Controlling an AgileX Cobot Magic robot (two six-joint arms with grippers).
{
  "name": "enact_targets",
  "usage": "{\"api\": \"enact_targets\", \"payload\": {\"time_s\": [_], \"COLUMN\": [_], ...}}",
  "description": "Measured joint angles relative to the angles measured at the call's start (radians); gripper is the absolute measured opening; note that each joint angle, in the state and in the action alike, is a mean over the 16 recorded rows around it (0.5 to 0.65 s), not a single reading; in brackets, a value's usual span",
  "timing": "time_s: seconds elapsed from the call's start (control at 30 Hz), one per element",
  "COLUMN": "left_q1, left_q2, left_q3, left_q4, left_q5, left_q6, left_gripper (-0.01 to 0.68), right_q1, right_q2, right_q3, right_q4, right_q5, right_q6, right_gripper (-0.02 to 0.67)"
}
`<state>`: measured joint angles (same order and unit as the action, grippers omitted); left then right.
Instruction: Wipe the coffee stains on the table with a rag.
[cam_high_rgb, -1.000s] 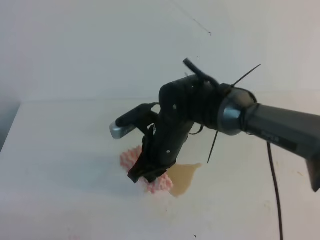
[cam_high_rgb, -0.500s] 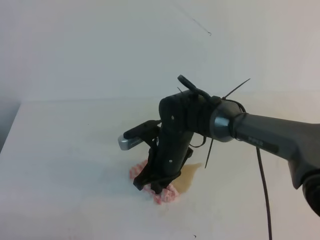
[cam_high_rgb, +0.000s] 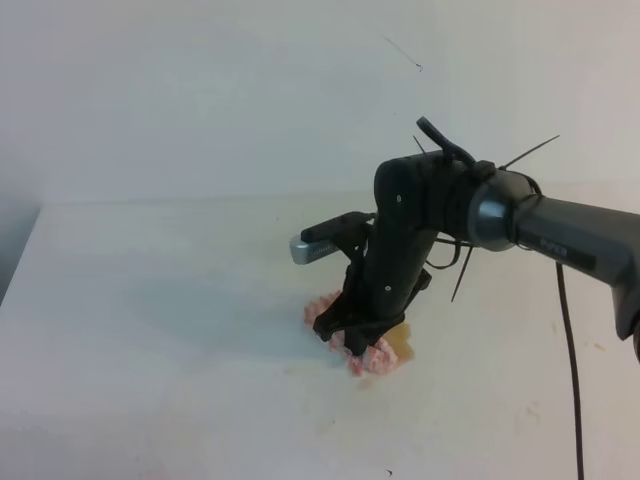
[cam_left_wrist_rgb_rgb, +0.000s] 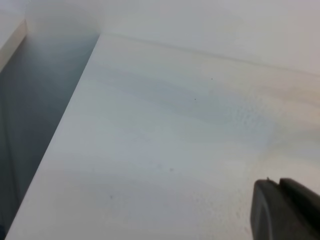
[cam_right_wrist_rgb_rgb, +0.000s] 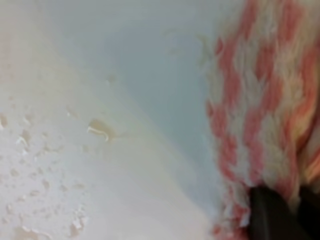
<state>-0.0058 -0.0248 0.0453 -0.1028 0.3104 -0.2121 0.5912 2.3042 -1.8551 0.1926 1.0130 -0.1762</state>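
right gripper (cam_high_rgb: 362, 342) clenched on the rag (cam_high_rgb: 372, 357) presses it onto the table (cam_high_rgb: 150, 300) over the coffee stains (cam_high_rgb: 403, 347), mid-wipe, with another pass likely needed across the residue.

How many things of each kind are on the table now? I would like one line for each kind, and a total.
Rag: 1, pink and white, pressed under the right tool
Coffee stain: 1 patch showing beside the rag, partly covered
Robot tool on the table: 1, the right one
Total: 3
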Motion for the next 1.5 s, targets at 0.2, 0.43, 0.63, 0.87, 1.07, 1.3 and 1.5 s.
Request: {"api": "enact_targets", "payload": {"time_s": [0.2, 0.43, 0.63, 0.87, 1.07, 1.3, 1.5], "left_q1": [0.0, 0.0, 0.0, 0.0, 0.0, 0.0, 0.0], "left_q2": [0.0, -0.002, -0.002, -0.002, -0.002, -0.002, -0.002], "left_q3": [0.0, 0.0, 0.0, 0.0, 0.0, 0.0, 0.0], "left_q4": [0.0, 0.0, 0.0, 0.0, 0.0, 0.0, 0.0], "left_q5": [0.0, 0.0, 0.0, 0.0, 0.0, 0.0, 0.0], "left_q6": [0.0, 0.0, 0.0, 0.0, 0.0, 0.0, 0.0], "left_gripper": [-0.001, -0.001, -0.001, -0.001, -0.001, -0.001, -0.001], "right_q1": [-0.026, -0.076, -0.114, -0.125, -0.108, -0.073, -0.047], "right_q2": [-0.049, -0.104, -0.111, -0.075, -0.048, -0.041, -0.046], "right_q3": [0.0, 0.007, 0.036, 0.076, 0.091, 0.091, 0.09], "right_q4": [0.007, -0.001, 0.009, 0.067, 0.143, 0.195, 0.222], "right_q5": [-0.005, 0.0, -0.006, -0.024, -0.031, -0.045, -0.064], "right_q6": [-0.035, -0.053, -0.056, -0.07, -0.091, -0.101, -0.096], "right_gripper": [-0.004, -0.004, -0.004, -0.004, -0.004, -0.004, -0.004]}}
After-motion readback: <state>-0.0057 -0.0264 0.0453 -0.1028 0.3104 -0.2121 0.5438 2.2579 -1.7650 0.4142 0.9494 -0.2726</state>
